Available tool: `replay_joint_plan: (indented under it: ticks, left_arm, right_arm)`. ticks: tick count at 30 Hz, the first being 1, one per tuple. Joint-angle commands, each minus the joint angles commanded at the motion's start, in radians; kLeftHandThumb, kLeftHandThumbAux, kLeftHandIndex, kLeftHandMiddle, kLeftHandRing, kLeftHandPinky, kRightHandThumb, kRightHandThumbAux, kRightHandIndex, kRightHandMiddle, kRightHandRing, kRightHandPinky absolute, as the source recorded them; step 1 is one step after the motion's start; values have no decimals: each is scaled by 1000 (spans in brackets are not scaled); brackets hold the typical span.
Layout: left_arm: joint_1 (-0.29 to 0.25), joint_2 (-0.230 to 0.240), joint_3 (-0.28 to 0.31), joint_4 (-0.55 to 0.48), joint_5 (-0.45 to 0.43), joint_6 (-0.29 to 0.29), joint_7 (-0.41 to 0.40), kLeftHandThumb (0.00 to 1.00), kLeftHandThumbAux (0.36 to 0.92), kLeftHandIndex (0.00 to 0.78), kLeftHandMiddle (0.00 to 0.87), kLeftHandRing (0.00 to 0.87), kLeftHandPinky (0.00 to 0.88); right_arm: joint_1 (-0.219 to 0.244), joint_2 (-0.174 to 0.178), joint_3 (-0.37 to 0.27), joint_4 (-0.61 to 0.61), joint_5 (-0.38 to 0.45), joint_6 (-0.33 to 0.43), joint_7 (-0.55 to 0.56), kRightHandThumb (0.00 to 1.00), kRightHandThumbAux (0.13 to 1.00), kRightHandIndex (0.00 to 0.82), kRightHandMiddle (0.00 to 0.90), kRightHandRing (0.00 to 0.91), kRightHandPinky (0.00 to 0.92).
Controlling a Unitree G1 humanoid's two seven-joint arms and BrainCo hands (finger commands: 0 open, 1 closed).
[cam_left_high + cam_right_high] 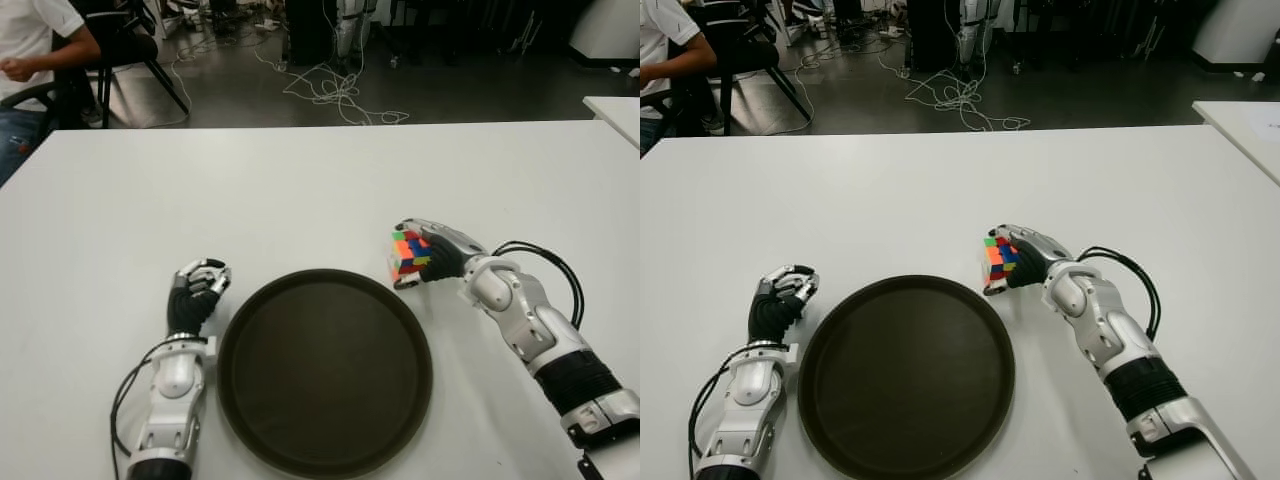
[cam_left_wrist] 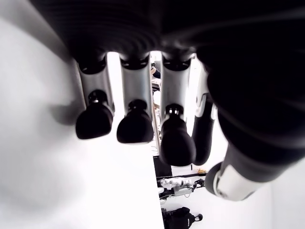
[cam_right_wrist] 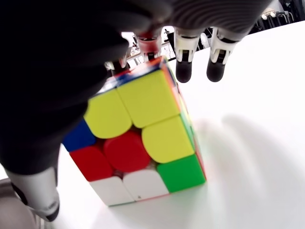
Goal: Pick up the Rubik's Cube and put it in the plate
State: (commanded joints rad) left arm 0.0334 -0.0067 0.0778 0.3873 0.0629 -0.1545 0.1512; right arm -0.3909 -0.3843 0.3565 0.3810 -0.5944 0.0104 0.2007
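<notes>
The Rubik's Cube [image 1: 408, 257] stands on the white table [image 1: 300, 190], just off the far right rim of the round dark plate [image 1: 325, 372]. My right hand [image 1: 438, 252] comes in from the right and is closed around it. In the right wrist view the cube [image 3: 143, 138] shows yellow, red, white and green squares, with fingers [image 3: 183, 64] over its top edge and the thumb beside it. Its lower edge looks to be touching the table. My left hand [image 1: 197, 290] shows to the left of the plate, fingers curled and holding nothing.
The plate holds nothing. A person [image 1: 30, 50] sits on a chair beyond the table's far left corner. Cables [image 1: 335, 95] lie on the floor behind the table. Another white table's corner [image 1: 615, 108] shows at the far right.
</notes>
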Motion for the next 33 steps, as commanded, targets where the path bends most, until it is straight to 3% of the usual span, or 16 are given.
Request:
replay_joint_plan:
  ticks: [14,33]
  left_arm:
    - [-5,5,1,17,-11,-18,-12,707,707,443,800,812,785]
    - [-5,2,5,11,-20,-7,-18,705,707,443,805,817,787]
  right_arm:
    - [-6,-8,13,13,-4,1,25,0,698,0,0,0,0]
    - [20,-4,16,-45,-11,83,61,0,723,0,0,0,0]
